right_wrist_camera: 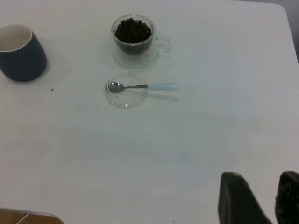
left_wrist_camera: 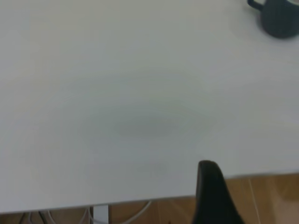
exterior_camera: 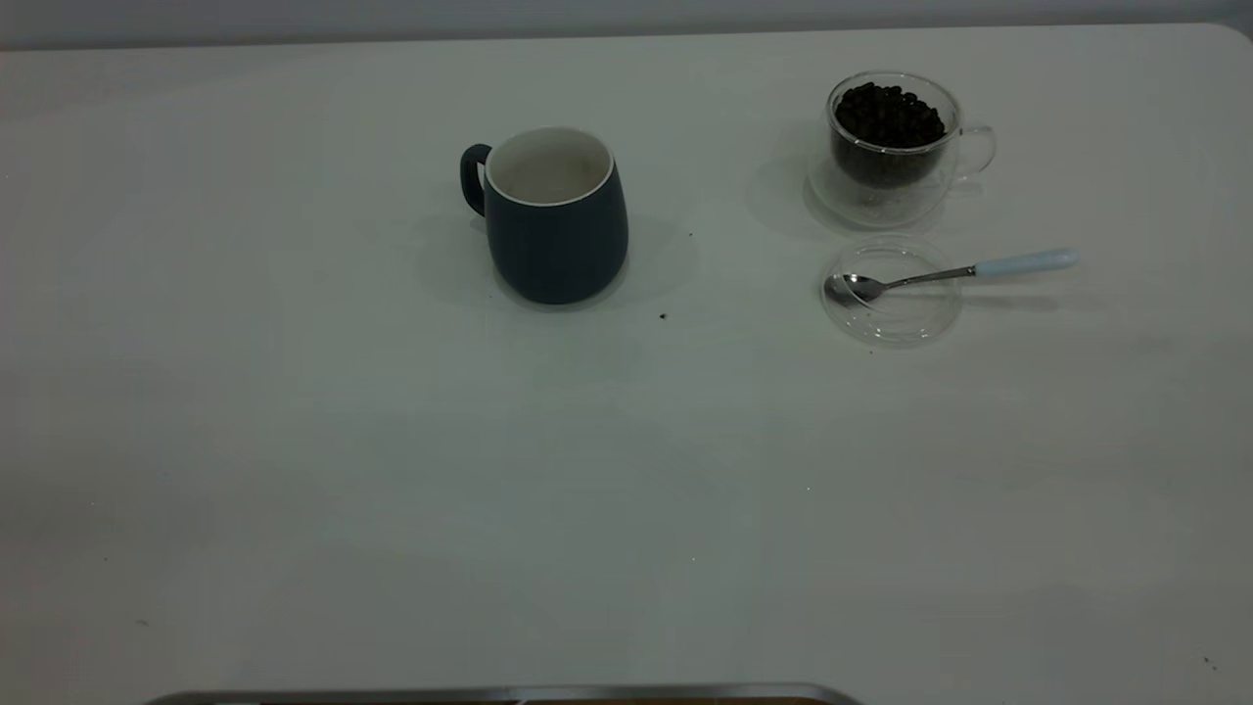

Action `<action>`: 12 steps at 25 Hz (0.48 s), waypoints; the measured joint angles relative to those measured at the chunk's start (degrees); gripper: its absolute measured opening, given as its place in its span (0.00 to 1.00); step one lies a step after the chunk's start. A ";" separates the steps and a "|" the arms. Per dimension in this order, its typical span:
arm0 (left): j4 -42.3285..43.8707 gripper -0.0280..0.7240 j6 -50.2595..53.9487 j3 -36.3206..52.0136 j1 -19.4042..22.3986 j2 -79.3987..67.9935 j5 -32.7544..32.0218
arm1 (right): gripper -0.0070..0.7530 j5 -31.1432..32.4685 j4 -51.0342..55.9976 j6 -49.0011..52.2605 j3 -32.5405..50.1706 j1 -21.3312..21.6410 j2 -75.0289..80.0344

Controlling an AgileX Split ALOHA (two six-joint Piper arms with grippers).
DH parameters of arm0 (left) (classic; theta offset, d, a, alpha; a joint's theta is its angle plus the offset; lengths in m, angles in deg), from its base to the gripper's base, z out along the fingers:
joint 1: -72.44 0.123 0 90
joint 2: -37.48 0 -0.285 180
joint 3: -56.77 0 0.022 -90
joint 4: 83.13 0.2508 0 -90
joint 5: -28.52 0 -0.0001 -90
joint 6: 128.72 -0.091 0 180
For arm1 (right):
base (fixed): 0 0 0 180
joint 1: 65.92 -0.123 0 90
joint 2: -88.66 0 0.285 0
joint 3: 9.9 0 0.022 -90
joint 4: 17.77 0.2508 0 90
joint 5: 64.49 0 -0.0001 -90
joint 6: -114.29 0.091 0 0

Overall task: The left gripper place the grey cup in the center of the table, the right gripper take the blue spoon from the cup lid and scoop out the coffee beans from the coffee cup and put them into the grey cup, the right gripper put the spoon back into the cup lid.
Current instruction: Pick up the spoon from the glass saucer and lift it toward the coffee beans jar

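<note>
The grey cup (exterior_camera: 556, 220), a dark mug with a pale inside, stands upright near the middle of the table, its handle turned left; it also shows as the grey cup (left_wrist_camera: 279, 17) (right_wrist_camera: 19, 53). The glass coffee cup (exterior_camera: 889, 147) (right_wrist_camera: 134, 39) holds dark beans at the back right. In front of it lies the clear cup lid (exterior_camera: 893, 299) (right_wrist_camera: 126, 93), with the blue spoon (exterior_camera: 954, 274) (right_wrist_camera: 142, 86) resting bowl-down in it and its handle sticking out right. One dark finger (left_wrist_camera: 211, 186) of my left gripper shows over the table's near edge. My right gripper (right_wrist_camera: 259, 179) hovers open and empty, far from the spoon.
Two stray beans (exterior_camera: 663, 316) lie on the white table (exterior_camera: 392, 470) right of the grey cup. A metal edge (exterior_camera: 509, 693) runs along the front. Wooden floor and cables (left_wrist_camera: 135, 212) show past the table's edge.
</note>
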State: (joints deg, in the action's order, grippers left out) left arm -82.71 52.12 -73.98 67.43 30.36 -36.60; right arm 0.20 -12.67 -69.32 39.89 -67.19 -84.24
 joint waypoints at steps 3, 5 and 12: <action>0.00 0.71 0.00 0.00 1.14 0.37 0.00 | 0.32 0.00 0.00 0.00 0.00 0.00 0.00; 0.00 0.71 0.00 0.00 1.24 0.37 0.00 | 0.32 0.00 0.00 0.00 0.00 0.00 0.00; 0.00 0.71 0.00 0.00 1.31 0.37 0.00 | 0.32 0.00 0.00 0.06 0.00 0.00 0.00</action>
State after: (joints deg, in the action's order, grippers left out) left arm -82.71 52.12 -73.98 68.74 30.73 -36.60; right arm 0.20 -12.67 -69.26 39.89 -67.19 -84.24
